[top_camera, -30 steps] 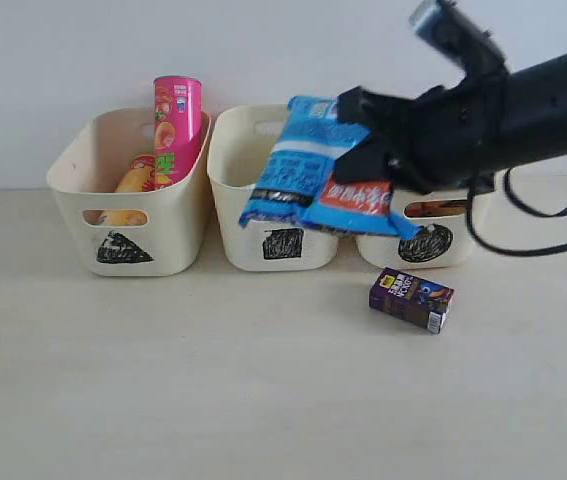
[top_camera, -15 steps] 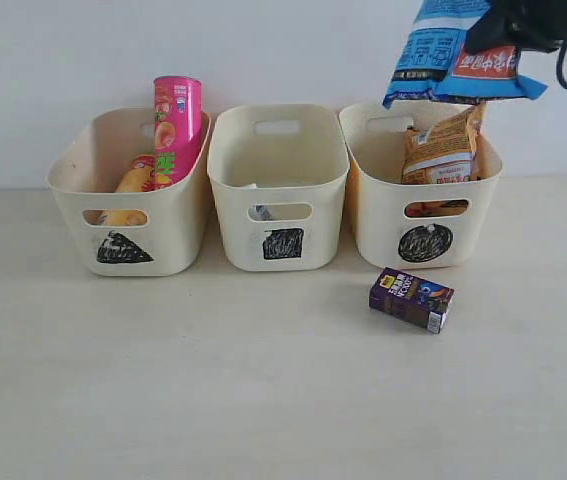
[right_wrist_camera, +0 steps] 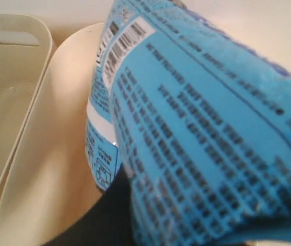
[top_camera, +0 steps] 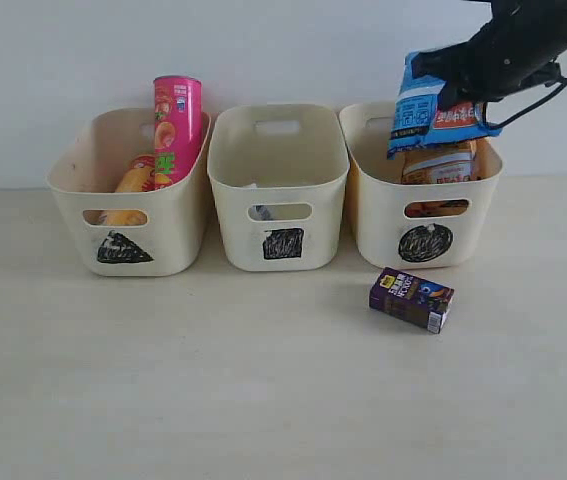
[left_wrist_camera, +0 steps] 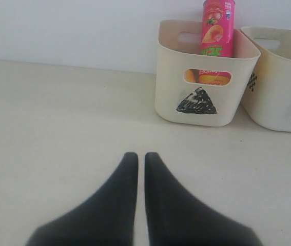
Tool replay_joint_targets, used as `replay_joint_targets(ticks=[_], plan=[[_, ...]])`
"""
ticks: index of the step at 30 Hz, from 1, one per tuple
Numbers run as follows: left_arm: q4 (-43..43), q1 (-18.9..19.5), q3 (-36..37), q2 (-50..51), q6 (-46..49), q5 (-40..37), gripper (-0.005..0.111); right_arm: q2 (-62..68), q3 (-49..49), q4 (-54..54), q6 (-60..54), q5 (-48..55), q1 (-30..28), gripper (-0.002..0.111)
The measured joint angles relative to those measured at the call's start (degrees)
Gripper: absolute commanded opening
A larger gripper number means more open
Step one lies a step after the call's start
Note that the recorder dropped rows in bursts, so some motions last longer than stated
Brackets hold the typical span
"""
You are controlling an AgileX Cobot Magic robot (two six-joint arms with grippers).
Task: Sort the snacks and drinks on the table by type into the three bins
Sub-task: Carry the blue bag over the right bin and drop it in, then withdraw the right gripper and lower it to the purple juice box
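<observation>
My right gripper (top_camera: 460, 88) is shut on the blue packet (top_camera: 425, 108), which hangs over the circle bin (top_camera: 425, 228), its lower edge at the rim. The orange-brown packet (top_camera: 441, 165) stands inside that bin. In the right wrist view the blue packet (right_wrist_camera: 201, 128) fills most of the frame above the circle bin's wall (right_wrist_camera: 53, 154). The pink tube (top_camera: 176, 125) stands in the triangle bin (top_camera: 168, 235), and the yellow-red tube (top_camera: 135, 180) lies beside it. The dark purple carton (top_camera: 411, 299) lies on the table. My left gripper (left_wrist_camera: 141, 156) is shut and holds nothing.
The square bin (top_camera: 278, 170) stands in the middle, and a bit of white-and-blue shows through its handle hole (top_camera: 261, 212). A white wall runs close behind the bins. The left wrist view shows the triangle bin (left_wrist_camera: 207, 87) ahead on bare tabletop.
My right arm carried the blue packet from in front of the square bin up and to the right, then lowered it over the circle bin. Nothing else moved.
</observation>
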State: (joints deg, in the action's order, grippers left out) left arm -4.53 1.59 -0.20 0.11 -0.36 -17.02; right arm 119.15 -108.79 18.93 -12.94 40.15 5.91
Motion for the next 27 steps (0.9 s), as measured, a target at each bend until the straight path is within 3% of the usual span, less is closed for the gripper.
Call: replay_joint_targets(ticks=[1, 2, 3, 4, 6, 10, 16, 18, 24, 27], plan=[[0.0, 0.0, 0.0, 0.0, 0.0, 0.0, 0.004, 0.4, -0.1, -0.1, -0.3, -0.2, 0.0, 0.026], [0.0, 0.0, 0.0, 0.0, 0.4, 0.0, 0.004, 0.7, -0.1, -0.1, -0.4, -0.5, 0.0, 0.052], [0.0, 0.0, 0.0, 0.0, 0.4, 0.0, 0.004, 0.7, -0.1, -0.1, -0.5, -0.7, 0.0, 0.062], [0.0, 0.0, 0.0, 0.0, 0.4, 0.0, 0.004, 0.7, -0.2, -0.1, -0.5, -0.9, 0.0, 0.082], [0.0, 0.0, 0.0, 0.0, 0.4, 0.0, 0.004, 0.7, -0.2, -0.1, -0.5, -1.0, 0.0, 0.09], [0.0, 0.0, 0.0, 0.0, 0.4, 0.0, 0.004, 0.3, -0.2, -0.1, -0.5, -0.8, -0.1, 0.078], [0.0, 0.0, 0.0, 0.0, 0.4, 0.0, 0.004, -3.0, -0.2, -0.2, -0.5, 1.6, -0.1, 0.073], [0.0, 0.0, 0.0, 0.0, 0.4, 0.0, 0.004, -4.5, -0.2, -0.7, -0.5, 3.4, -0.1, 0.061], [0.0, 0.0, 0.0, 0.0, 0.4, 0.0, 0.004, -8.4, -0.2, -2.5, -0.5, 13.6, -0.1, 0.0], [0.0, 0.0, 0.0, 0.0, 0.4, 0.0, 0.004, -9.5, -0.2, -2.9, -0.5, 20.8, -0.1, 0.0]])
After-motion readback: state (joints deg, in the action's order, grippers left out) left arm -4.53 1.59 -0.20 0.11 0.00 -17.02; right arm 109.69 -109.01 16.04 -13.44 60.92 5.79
